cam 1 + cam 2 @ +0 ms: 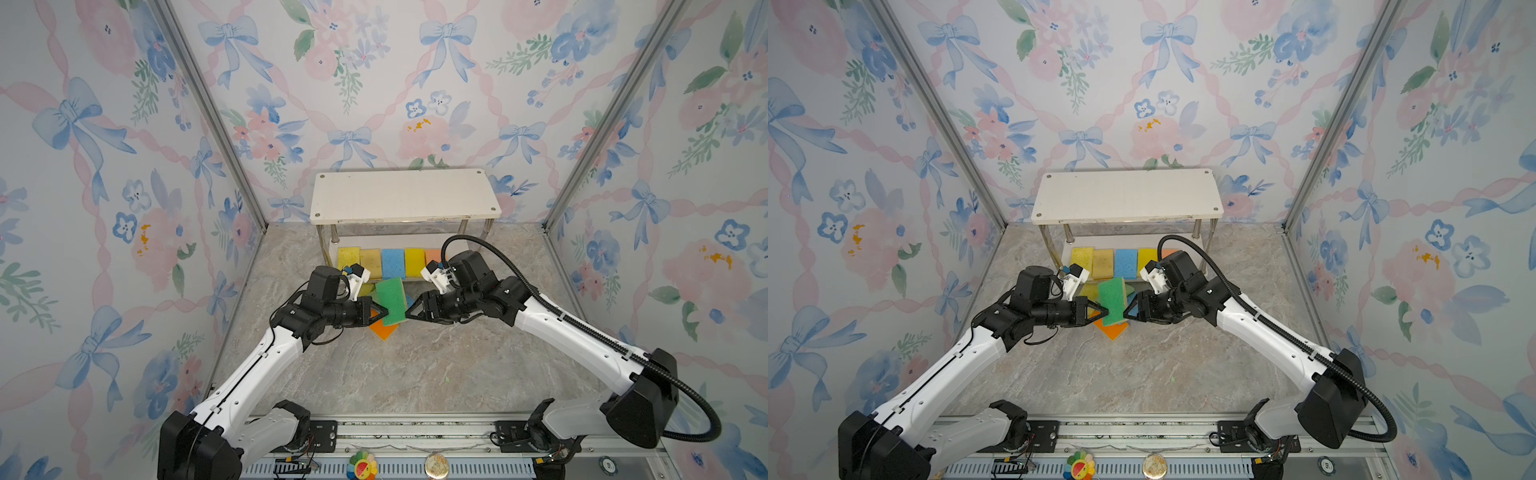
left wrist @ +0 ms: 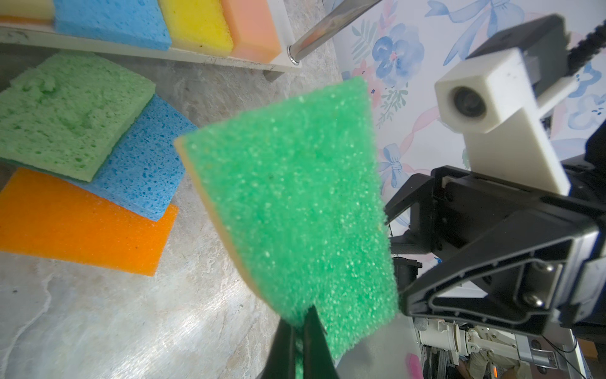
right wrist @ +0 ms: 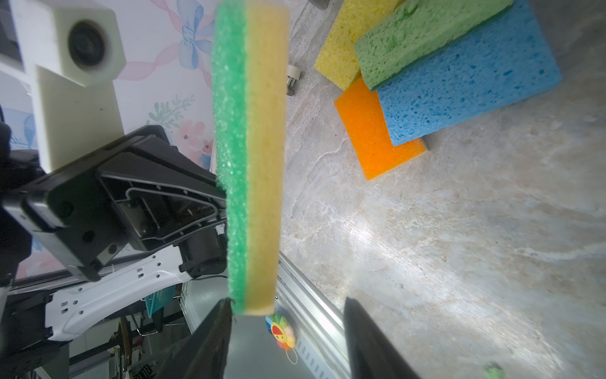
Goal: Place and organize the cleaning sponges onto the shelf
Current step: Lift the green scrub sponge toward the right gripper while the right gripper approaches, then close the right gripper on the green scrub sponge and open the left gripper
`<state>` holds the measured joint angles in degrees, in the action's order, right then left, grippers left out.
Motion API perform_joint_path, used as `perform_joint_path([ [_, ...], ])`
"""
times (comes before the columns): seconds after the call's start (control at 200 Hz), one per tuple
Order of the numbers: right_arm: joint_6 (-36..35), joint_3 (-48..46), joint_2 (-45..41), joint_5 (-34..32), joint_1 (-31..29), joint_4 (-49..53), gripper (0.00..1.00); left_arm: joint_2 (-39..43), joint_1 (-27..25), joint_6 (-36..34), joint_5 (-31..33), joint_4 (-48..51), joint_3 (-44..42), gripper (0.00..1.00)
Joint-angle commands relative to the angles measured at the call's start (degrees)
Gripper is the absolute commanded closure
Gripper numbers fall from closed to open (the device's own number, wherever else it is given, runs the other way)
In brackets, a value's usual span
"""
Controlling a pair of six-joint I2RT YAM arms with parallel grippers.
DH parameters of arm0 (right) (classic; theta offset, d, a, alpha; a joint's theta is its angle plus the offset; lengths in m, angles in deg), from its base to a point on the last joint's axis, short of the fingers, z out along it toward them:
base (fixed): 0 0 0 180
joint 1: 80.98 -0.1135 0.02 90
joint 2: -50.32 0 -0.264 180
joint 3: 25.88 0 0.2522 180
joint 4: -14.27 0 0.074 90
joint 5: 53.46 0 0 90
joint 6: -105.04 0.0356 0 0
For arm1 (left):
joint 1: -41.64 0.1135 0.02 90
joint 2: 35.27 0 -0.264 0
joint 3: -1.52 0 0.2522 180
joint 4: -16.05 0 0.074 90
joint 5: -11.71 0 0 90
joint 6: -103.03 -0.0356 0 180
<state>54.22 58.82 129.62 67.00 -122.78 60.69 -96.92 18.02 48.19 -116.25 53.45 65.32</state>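
Just in front of the shelf (image 1: 405,195), above a loose pile on the table (image 1: 415,374), I have the green sponge (image 1: 392,301) held off the surface in my left gripper (image 1: 380,311). Its jaws are clamped on the sponge's near edge, and the rest of the sponge sticks out away from them. My right gripper (image 1: 411,312) faces it from the other side with its jaws spread. In the right wrist view the sponge's end sits right at one fingertip (image 3: 219,328), off-centre, with the other finger well apart. I cannot tell whether it touches. Below lie an orange sponge (image 1: 384,330), a blue sponge (image 2: 141,157) and a light green sponge (image 2: 65,111), overlapping. A row of five sponges (image 1: 392,262) fills the shelf's lower board. The top board shows its whole white surface, and open table stretches toward me.
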Motion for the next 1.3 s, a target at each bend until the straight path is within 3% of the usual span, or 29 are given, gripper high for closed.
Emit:
perform_joint_path([
  [0.0, 1.1, -1.1, -1.3, -0.3, -0.5, -3.1, 0.38, 1.0, -0.3, 0.7, -1.6, -0.7, -0.4, 0.95],
  [0.16, 0.9, -0.5, 0.4, -0.4, -2.4, -3.4, 0.37, 1.0, -0.4, 1.1, -2.1, -0.6, -0.2, 0.95],
  [0.315, 2.2, -1.6, 1.3, -0.6, -3.5, -6.2, 0.43, 2.0, -0.3, 1.7, -2.6, -0.7, -0.1, 0.95],
  [0.605, 2.8, -1.8, 1.6, -1.8, -4.9, -6.7, 0.62, 3.8, -0.3, 2.5, -1.8, -0.6, -1.5, 0.95],
  [0.775, 2.8, -1.7, 0.8, -3.6, -4.9, -6.5, 0.8, 4.2, -0.3, 2.8, -1.4, -0.6, -1.7, 0.94],
  [0.835, 2.5, -1.1, 0.7, -4.0, -5.0, -6.1, 0.85, 4.3, -0.2, 2.9, -1.0, -0.7, -1.9, 0.85],
  [0.905, 1.8, -0.5, 0.2, -5.7, -4.9, -4.5, 0.87, 4.5, 0.3, 2.9, 0.2, -0.7, -2.6, 0.53],
  [1.045, -0.2, 1.0, -2.2, -10.0, -3.9, 0.0, 0.89, 7.7, 4.6, 5.2, 4.2, -0.6, -5.6, 0.03],
  [1.165, -2.3, 4.7, -3.9, -12.7, -2.1, 4.8, 0.89, 12.4, 8.0, 8.1, 8.4, -0.6, -8.4, 0.02],
  [1.295, -4.9, 16.2, -1.4, -12.1, -1.6, 9.6, 0.88, 13.1, 8.2, 9.1, 9.0, -0.3, -12.5, 0.02],
])
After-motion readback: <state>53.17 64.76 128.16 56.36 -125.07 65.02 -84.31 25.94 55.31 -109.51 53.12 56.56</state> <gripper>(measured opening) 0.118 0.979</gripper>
